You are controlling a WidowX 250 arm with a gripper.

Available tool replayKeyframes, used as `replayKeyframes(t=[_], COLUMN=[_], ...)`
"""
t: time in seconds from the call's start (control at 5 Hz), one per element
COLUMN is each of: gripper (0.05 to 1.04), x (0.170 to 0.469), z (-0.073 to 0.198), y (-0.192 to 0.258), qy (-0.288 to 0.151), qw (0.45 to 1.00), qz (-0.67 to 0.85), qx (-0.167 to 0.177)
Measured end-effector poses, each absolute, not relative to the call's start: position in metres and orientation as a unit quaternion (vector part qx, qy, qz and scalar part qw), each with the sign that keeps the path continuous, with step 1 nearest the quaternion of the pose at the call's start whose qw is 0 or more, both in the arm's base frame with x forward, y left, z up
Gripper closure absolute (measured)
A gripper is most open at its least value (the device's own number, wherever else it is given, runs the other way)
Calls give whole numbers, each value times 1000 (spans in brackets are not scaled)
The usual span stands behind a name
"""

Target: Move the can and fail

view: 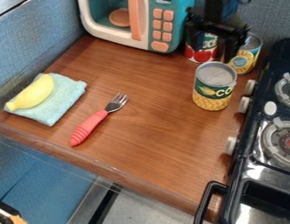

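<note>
Nearest me is the front edge of the brown wooden tabletop (147,148), running at a slant. At its right stands the black toy stove (263,175), with a black handle (206,199) jutting at the near end, pale knobs (231,145) along the side facing the wood, and two round burners (281,139) on top.

A little farther in, the fork (91,124) lies with its ribbed coral grip toward the front edge and its metal tines pointing away to the right. Left of it is a folded light-blue cloth (64,99), and on that rests a yellow banana (33,93).

Past the fork, on the right near the stove, the corn can (212,94) stands upright, its grey metal lid up. It is the nearest of three cans, and I cannot tell which one my task means.

Just beyond it, at the upper right, is my hand (212,46), pointing down with its fingers spread. The red tomato can (200,53) shows between them, partly hidden; whether I touch it, I cannot tell. Beside my right-side finger as pictured stands the can with the yellow-and-blue label (246,59), also upright. Farthest back are the teal-and-white toy microwave (141,44), with coral buttons, and the blue wall (36,33).
</note>
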State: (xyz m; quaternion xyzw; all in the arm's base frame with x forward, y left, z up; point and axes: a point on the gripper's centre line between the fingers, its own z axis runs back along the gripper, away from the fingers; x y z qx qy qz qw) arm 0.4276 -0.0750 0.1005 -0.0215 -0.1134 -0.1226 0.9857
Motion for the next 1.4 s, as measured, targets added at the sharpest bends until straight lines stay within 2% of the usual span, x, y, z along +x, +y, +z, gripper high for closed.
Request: replayKeyframes(t=[0.4,0.6,0.8,1.0,1.2,1.4], gripper=[84,84,84,85,86,85], x=[456,464,461,442,422,389], z=[70,55,52,32,60,62], y=[-98,-103,-107,-103,-99,-91], qy=[-104,-96,-88,-62,-84,-74], qw=[987,988,986,986,983,981], qz=[-123,-123,-145,-153,-161,-177], qx=[-10,2,7,9,5,6])
